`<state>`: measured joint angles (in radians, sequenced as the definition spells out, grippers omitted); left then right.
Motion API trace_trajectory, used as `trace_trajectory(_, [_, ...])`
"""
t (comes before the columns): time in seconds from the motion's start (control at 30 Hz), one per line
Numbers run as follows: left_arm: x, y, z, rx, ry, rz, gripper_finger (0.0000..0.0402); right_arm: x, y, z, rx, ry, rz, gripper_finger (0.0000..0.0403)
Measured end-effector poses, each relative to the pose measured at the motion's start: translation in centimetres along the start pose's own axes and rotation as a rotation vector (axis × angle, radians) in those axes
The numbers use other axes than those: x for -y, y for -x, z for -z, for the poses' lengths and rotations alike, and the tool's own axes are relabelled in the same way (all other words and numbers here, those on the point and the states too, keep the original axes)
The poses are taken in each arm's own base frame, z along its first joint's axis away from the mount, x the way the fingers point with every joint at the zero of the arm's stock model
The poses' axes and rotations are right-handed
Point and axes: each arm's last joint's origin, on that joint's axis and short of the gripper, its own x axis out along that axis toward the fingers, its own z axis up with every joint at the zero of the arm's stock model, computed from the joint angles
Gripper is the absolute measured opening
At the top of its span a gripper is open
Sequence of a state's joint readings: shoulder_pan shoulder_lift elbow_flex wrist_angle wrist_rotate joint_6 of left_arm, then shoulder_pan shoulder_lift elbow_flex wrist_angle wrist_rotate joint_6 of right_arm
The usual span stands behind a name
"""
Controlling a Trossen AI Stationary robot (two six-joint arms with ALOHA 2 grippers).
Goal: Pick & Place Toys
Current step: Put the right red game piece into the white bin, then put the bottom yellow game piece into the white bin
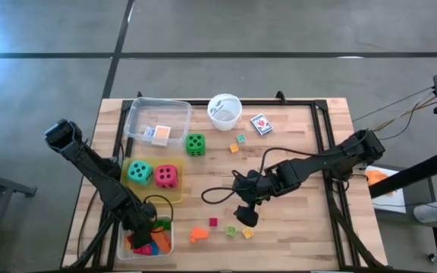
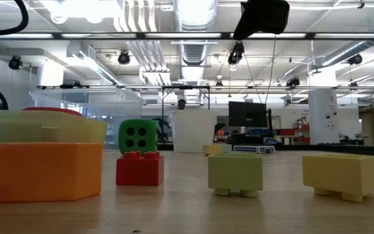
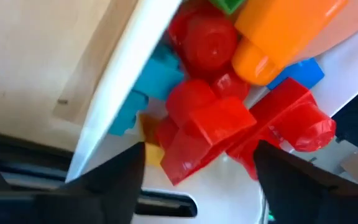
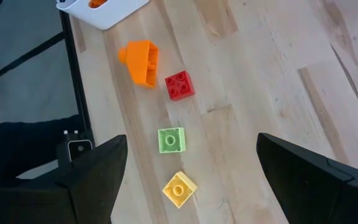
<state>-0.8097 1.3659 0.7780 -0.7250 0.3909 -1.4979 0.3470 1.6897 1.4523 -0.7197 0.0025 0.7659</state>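
A grey concrete floor surrounds the wooden table [image 1: 294, 189], and on the left the left gripper [image 1: 144, 227] hangs right over the white tray [image 1: 167, 241] at the near left corner, jaws parted and holding nothing, with a heap of red blocks [image 3: 216, 124], teal ones and an orange piece directly beneath them. Just behind it sits the yellow tray [image 1: 177, 182] carrying the teal die [image 1: 138, 172] and the pink die [image 1: 166, 177], and farther back the clear tray [image 1: 136, 121] and the green die [image 1: 195, 143]. Moving right along the near edge: an orange block [image 4: 140, 61], a red block [image 4: 179, 85], a green block [image 4: 171, 139] and a yellow block [image 4: 179, 189], 4 loose toys lying apart on bare wood. The right gripper [image 1: 246, 215] hovers above the green and yellow pair, jaws wide and empty. Risk here: those 2 lie near each other, so a descent slightly off line could nudge 1 while closing on the other, or skid it toward the table edge. The left arm's loose cable sits close to the white tray too, and a right arm carrying a block there would crowd the left. Farther back a white cup [image 1: 224, 111], a card pack [image 1: 261, 124] and 2 small blocks wait, well clear.
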Motion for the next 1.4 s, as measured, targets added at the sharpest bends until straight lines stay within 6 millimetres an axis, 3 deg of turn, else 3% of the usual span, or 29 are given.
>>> trace_trajectory(0.13, [0.0,0.0,0.1,-0.05,0.022,0.003,0.0341,0.0,0.0,0.0,0.001,-0.013,0.0,0.0352])
trace_trajectory(0.27, [0.1,0.0,0.2,-0.079,0.042,0.006,0.0367,0.0,0.0,0.0,0.001,-0.013,0.0,0.0352])
trace_trajectory(0.6, [2.1,1.9,0.9,-0.08,0.018,0.086,0.0371,-0.1,-0.1,0.3,-0.014,0.055,0.004,0.0352])
trace_trajectory(0.87, [3.6,3.4,1.3,-0.074,-0.003,0.15,0.0371,-2.5,-0.4,3.0,-0.052,0.402,-0.04,0.0352])
trace_trajectory(1.03, [4.7,4.8,1.4,0.031,-0.051,0.207,0.0371,-3.4,-2.1,4.7,-0.106,0.524,-0.035,0.0352])
trace_trajectory(1.4, [7.5,9.3,1.7,0.349,-0.187,0.346,0.0371,-2.2,-7.5,7.2,-0.25,0.598,0.039,0.0352])
